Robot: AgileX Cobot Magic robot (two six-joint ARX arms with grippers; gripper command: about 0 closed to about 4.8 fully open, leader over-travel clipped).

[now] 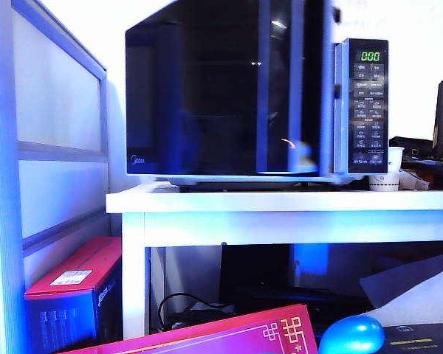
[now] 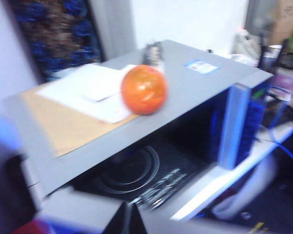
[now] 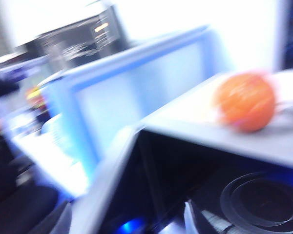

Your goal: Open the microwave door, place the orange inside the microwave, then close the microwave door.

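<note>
Shiny orange [image 2: 143,89] atop microwave, black door [image 1: 207,96] open

A white desk [image 1: 280,200] carries a paper cup [image 1: 385,179]; a red box [image 1: 74,284] stands underneath; a glossy blue ball [image 1: 352,335] lies beside a red patterned board [image 1: 229,335].

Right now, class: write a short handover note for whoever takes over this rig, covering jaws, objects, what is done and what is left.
Left gripper: in front of the open microwave; only a dark tip shows, so its jaws cannot be read.
Right gripper: its camera also faces the cavity, but the jaws are lost in blur.
The orange: resting on the microwave's roof, held by neither gripper.
The microwave door: swung open.
Done: door opened.
Left: put the orange inside, close the door.
</note>
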